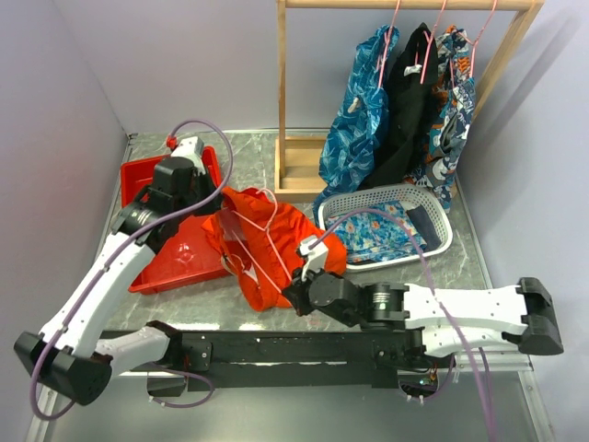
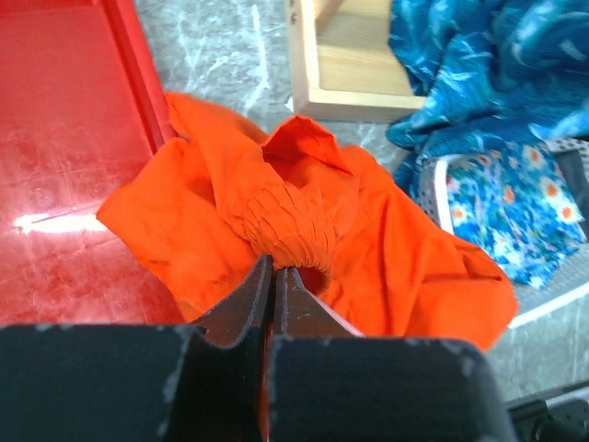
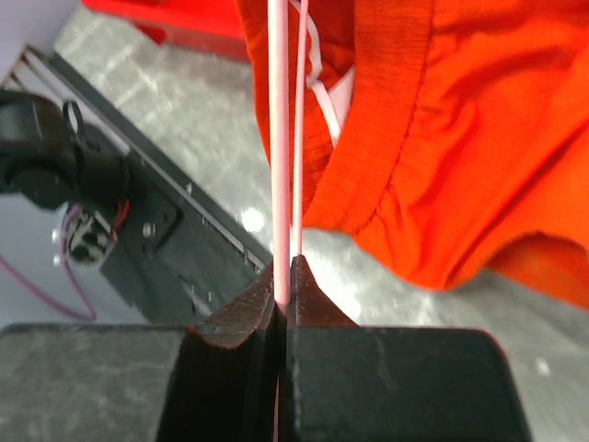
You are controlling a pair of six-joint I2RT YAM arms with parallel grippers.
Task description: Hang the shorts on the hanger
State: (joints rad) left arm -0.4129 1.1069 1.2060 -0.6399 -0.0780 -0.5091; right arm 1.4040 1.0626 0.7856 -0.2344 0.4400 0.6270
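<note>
Shorts (image 1: 262, 244): orange-red woven cloth, matt, soft & creased; elastic waistband gathered into fine ribs. Cord (image 3: 324, 87): cream, smooth. Hanger (image 3: 279, 138): thin pink wire, smooth w/ slight gloss, prob. plastic-coated. Red bin (image 2: 64, 184): hard plastic, glossy, glare streak & fine scuffs. Tabletop (image 1: 465, 267): grey marbled stone-look, semi-gloss. Rack (image 1: 281, 92): pale bare wood, matt. Basket (image 1: 363, 196): white perforated plastic, satin finish.

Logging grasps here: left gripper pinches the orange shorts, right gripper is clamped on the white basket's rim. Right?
Not quite. The right gripper is clamped on the pink hanger instead, as the right wrist view shows. The left gripper does pinch the shorts.
</note>
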